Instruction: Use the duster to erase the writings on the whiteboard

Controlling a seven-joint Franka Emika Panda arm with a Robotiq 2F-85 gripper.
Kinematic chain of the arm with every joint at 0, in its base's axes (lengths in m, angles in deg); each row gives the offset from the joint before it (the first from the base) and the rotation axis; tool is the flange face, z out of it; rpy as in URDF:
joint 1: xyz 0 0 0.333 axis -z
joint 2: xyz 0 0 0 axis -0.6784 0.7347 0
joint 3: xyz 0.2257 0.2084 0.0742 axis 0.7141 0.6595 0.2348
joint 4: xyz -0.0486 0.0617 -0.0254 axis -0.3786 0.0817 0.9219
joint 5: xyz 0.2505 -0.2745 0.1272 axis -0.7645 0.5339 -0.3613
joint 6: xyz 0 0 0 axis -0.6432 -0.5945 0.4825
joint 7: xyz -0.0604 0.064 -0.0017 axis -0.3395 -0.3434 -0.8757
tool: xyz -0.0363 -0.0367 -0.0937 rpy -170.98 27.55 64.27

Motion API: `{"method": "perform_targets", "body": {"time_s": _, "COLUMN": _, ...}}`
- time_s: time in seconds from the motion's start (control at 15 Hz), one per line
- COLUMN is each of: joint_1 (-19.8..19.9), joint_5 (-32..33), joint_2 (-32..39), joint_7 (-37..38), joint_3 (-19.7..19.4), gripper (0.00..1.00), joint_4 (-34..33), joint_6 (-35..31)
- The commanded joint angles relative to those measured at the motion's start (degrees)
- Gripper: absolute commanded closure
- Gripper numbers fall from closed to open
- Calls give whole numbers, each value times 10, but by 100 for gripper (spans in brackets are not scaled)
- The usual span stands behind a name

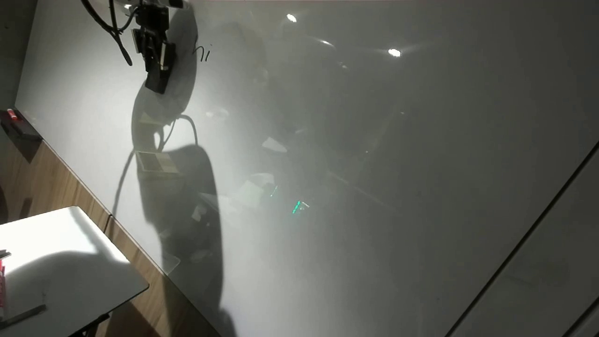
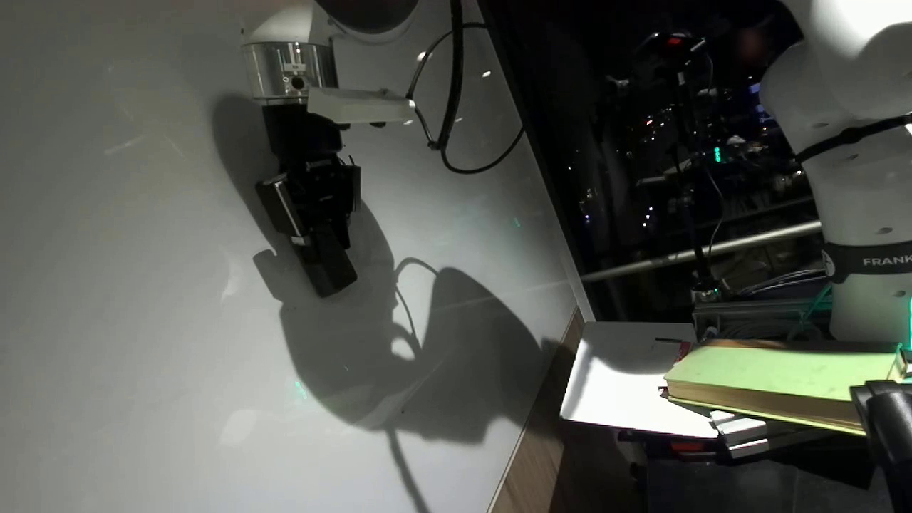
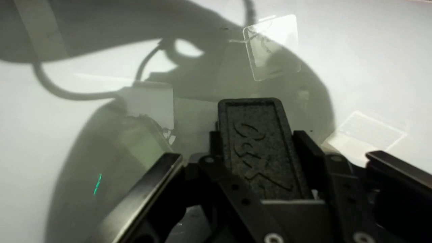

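Note:
The whiteboard (image 1: 327, 281) fills much of both exterior views (image 2: 142, 320) and lies behind the gripper in the wrist view (image 3: 371, 74). My gripper (image 3: 258, 140) is shut on the duster (image 3: 260, 148), a dark grey block held between both fingers and pointing out past them. In the exterior views the gripper (image 1: 159, 58) (image 2: 324, 224) points downward, with the duster (image 1: 157, 82) (image 2: 330, 271) at its lower end close to the board; contact cannot be told. The writings (image 1: 202, 53) show as a thin dark "hi" just right of the gripper. The word "Robot" does not show.
A small white tabletop (image 1: 70, 281) stands near the board's lower edge, also in an exterior view (image 2: 613, 392) beside a green book (image 2: 776, 377). A dark ledge (image 1: 21, 126) with a red item sits at the board's edge. A black cable (image 2: 456, 78) hangs by the arm.

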Motion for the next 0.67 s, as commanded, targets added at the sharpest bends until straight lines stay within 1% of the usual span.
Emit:
{"method": "perform_targets", "body": {"time_s": 0.0, "joint_1": -5, "joint_5": 34, "joint_2": 36, "joint_7": -3, "joint_3": -14, "gripper": 71, "joint_4": -59, "joint_6": 1}}
{"method": "perform_targets", "body": {"time_s": 0.27, "joint_1": 12, "joint_5": 33, "joint_2": 29, "joint_7": -34, "joint_3": -35, "gripper": 71, "joint_4": -88, "joint_6": 30}}
{"method": "perform_targets", "body": {"time_s": 0.6, "joint_1": 21, "joint_5": 33, "joint_2": 4, "joint_7": -42, "joint_3": -52, "gripper": 71, "joint_4": -106, "joint_6": 71}}
